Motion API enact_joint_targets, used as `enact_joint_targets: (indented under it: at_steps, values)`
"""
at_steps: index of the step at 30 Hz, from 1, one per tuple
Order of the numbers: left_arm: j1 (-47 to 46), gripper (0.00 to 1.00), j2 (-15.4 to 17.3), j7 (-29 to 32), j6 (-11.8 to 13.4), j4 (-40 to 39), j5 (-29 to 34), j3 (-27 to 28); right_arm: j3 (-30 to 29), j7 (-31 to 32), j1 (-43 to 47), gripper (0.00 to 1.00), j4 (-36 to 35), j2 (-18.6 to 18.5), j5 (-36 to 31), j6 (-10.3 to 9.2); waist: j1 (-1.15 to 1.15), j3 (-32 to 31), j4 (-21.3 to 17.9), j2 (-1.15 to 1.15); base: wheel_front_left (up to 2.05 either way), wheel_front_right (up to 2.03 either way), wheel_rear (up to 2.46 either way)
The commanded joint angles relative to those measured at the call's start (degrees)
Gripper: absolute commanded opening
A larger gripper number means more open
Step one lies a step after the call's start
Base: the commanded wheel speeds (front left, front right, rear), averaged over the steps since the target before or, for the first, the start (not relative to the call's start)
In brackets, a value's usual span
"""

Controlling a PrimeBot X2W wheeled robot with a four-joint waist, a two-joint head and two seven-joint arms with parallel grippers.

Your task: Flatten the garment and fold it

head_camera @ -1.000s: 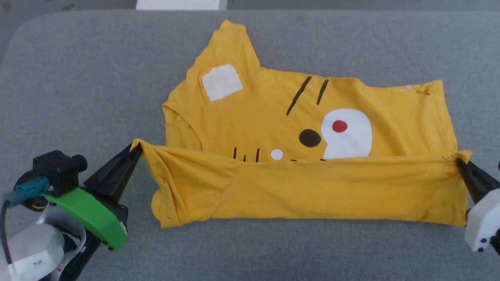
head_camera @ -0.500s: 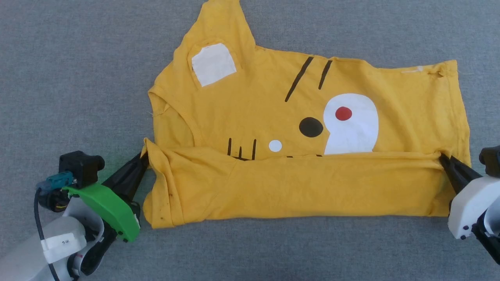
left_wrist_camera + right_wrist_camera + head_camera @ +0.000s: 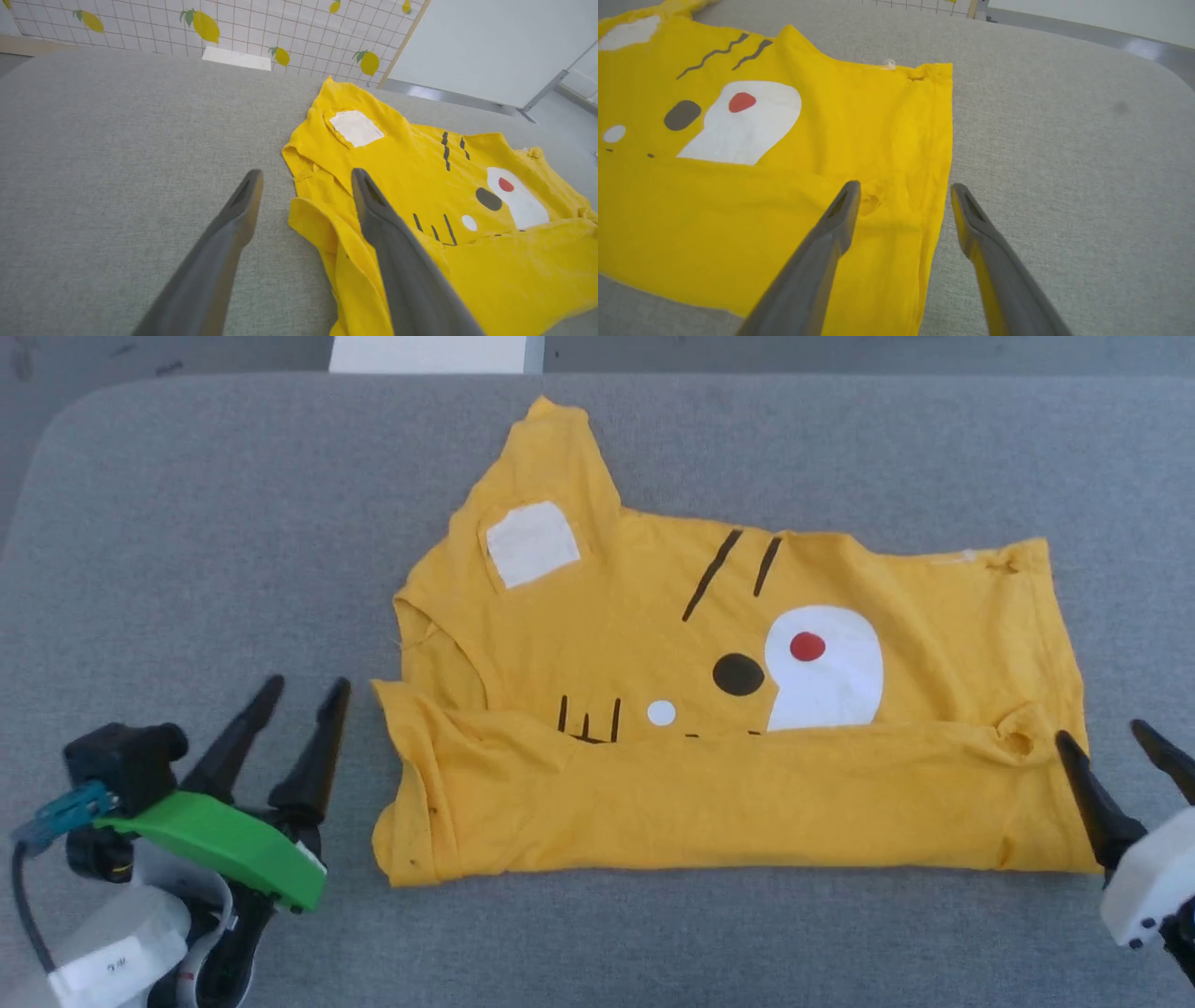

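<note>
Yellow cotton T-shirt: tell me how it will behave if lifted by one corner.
The yellow cotton T-shirt looks floppy: its folded band lies slack and wrinkled, so it would probably drape and unfold. Likely light, being thin cloth. The small hole near its edge might tear wider under a hard pull.

Yellow garment (image 3: 728, 803), white patches (image 3: 532, 543), black stripes (image 3: 711, 574), red dot (image 3: 808, 646), grey table (image 3: 187, 523)

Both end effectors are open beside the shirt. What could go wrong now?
1. The garment has a folded corner near the left end effector that stands puffed; it may flop open.
2. One finger of the right end effector is over the edge beside a small hole; it might snag.
</note>
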Motion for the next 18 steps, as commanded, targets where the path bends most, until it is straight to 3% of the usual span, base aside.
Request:
enact_joint_targets:
  at_steps: [1,4,7,12,18]
  values:
    - [1.9,1.0,-1.4,-0.4,1.3,-1.5,2.4,2.5,-1.0,-1.4,1.3,1.0,-0.9,1.2,-1.2,-0.09,0.0,-3.5,0.8,0.0,0.0,0.0,0.0]
    - [9.0,1.0,-6.8,-0.4,4.2,-6.6,10.7,11.3,-4.7,-6.3,4.4,1.0,-3.4,5.6,-5.1,-0.09,0.0,-5.0,1.4,0.0,0.0,0.0,0.0]
    - [15.5,1.0,-12.5,-0.4,5.1,-9.5,18.3,17.0,-7.2,-10.8,7.0,1.0,-4.6,10.8,-8.0,-0.09,0.0,-6.0,1.8,0.0,0.0,0.0,0.0]
    - [24.7,1.0,-21.4,-0.4,2.8,-9.3,26.7,23.1,-9.9,-17.3,10.2,1.0,-5.3,17.8,-12.4,-0.09,0.0,-7.0,2.1,0.0,0.0,0.0,0.0]
    - [28.6,1.0,-27.7,-0.4,-1.2,-7.0,31.3,27.5,-11.2,-21.4,11.3,1.0,-4.8,19.8,-14.5,-0.09,0.0,-8.0,2.1,0.0,0.0,0.0,0.0]
